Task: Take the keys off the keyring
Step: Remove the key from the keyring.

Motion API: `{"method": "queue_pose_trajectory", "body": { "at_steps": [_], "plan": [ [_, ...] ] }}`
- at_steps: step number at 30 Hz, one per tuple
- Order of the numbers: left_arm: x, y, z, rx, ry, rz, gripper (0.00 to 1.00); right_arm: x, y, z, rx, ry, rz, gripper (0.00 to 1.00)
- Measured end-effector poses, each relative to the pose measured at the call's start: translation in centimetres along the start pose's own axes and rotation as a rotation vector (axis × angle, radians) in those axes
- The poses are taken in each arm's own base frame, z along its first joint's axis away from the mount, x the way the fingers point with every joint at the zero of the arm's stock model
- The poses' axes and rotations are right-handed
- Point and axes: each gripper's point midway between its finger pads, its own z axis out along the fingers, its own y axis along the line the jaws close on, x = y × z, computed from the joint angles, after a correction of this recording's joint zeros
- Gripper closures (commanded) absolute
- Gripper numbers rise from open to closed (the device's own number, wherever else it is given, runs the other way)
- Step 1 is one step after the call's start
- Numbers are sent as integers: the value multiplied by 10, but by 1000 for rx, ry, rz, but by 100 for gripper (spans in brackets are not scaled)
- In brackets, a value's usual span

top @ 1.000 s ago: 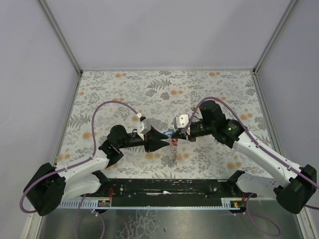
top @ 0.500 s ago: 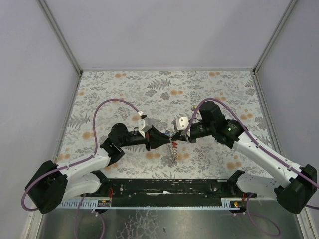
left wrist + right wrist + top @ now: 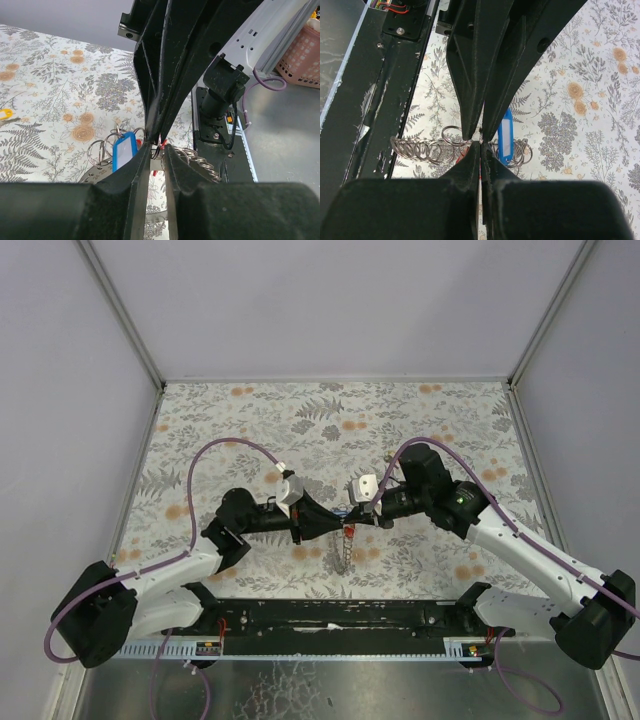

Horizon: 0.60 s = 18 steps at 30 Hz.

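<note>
Left end effector (image 3: 157,150): narrowed to a slit, pinching a loop of the keyring (image 3: 427,149).
Right end effector (image 3: 480,145): pressed together on the keyring.
Keyring position: held between both tips, above mid-bench (image 3: 420,430).
Blue-tagged key (image 3: 123,152): just beside the tips.

— Where do the arms meet?
— Mid-frame in the top view: the left gripper (image 3: 337,519) reaches in from the left and the right gripper (image 3: 354,515) from the right, tip to tip over the table (image 3: 300,420).
— And the keyring?
— The keyring (image 3: 454,135) hangs at that meeting point, seemingly between the tips. In the right wrist view a key (image 3: 505,137) sits just right of them. A chain (image 3: 345,550) trails towards the bottom edge.
</note>
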Motion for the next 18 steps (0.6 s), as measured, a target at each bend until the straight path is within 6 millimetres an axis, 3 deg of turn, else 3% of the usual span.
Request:
{"method": "queue_pose_trajectory", "body": {
  "at_steps": [2, 9, 18],
  "plan": [
    [0, -1, 0, 6, 1, 0, 99, 0, 0, 0, 0, 0, 2, 100],
    [1, -2, 1, 17, 6, 8, 100, 0, 1, 0, -3, 1, 18, 100],
    [-5, 1, -2, -18, -19, 24, 100, -3, -1, 0, 5, -10, 19, 70]
  ]
}}
